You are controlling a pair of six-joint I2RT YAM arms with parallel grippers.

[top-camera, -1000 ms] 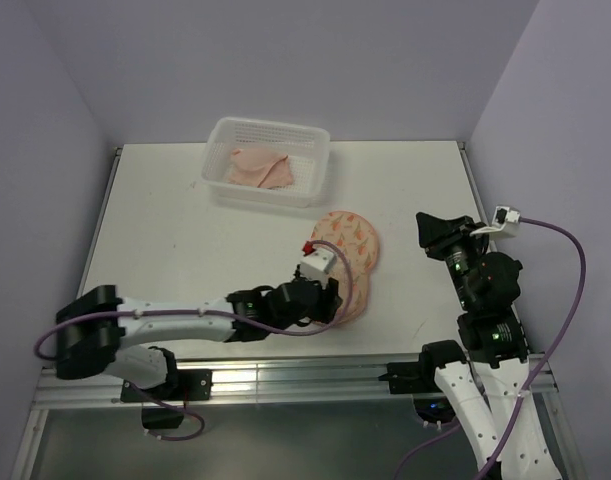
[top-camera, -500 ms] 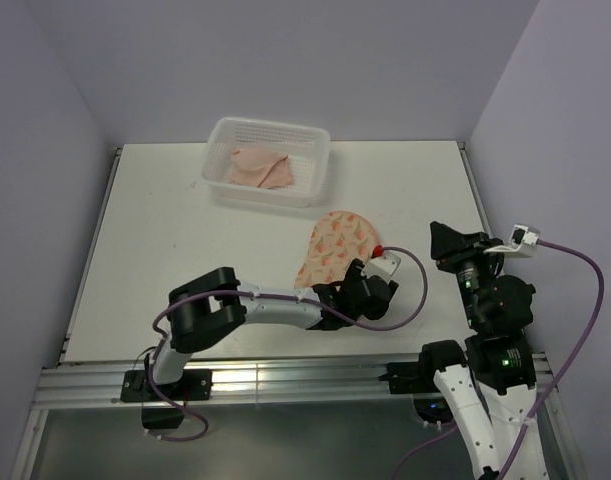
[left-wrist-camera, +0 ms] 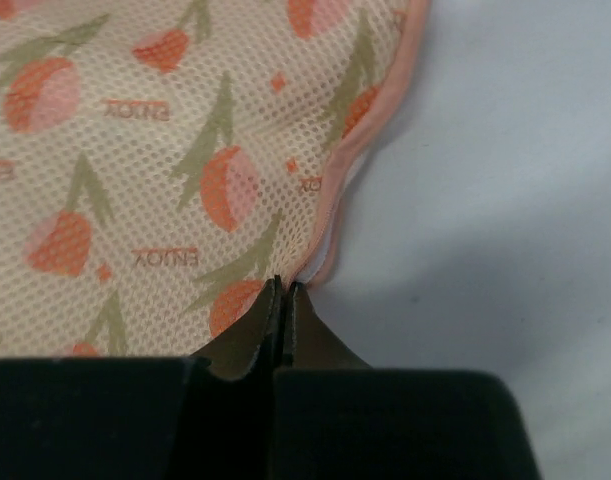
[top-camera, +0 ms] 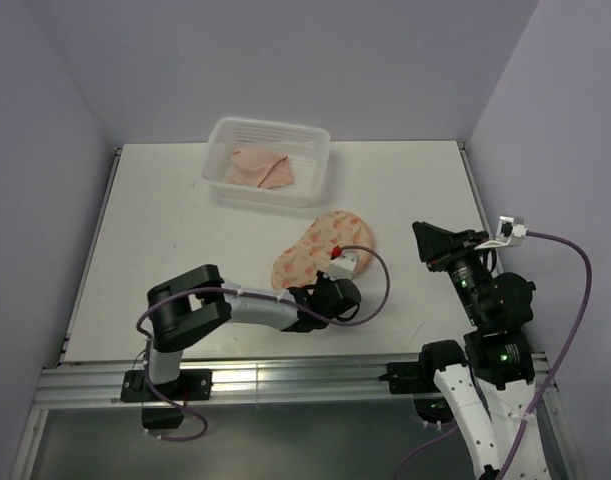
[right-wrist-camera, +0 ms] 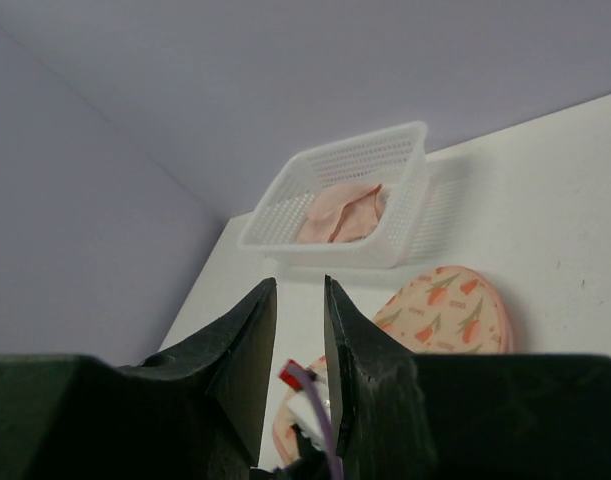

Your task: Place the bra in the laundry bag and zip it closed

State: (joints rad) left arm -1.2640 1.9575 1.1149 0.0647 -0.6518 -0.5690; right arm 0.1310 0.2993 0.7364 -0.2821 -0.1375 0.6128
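The laundry bag, a peach pouch with orange tulip print, lies slantwise mid-table and fills the upper left of the left wrist view. My left gripper is at the bag's near edge. Its jaws are shut, tips touching the pink rim seam, and the rim is pinched between them. The pale pink bra lies crumpled in the white basket, seen also from the right wrist. My right gripper hovers right of the bag, open and holding nothing. The bag shows beyond its fingers.
The white mesh basket stands at the back of the table, behind the bag. Purple walls close in the left, back and right. A metal rail runs along the near edge. The left arm's purple cable loops beside the bag.
The left gripper swung round the bag's near end and closed its jaws at the rim. The bag now lies stretched out diagonally. The right arm shifted slightly.
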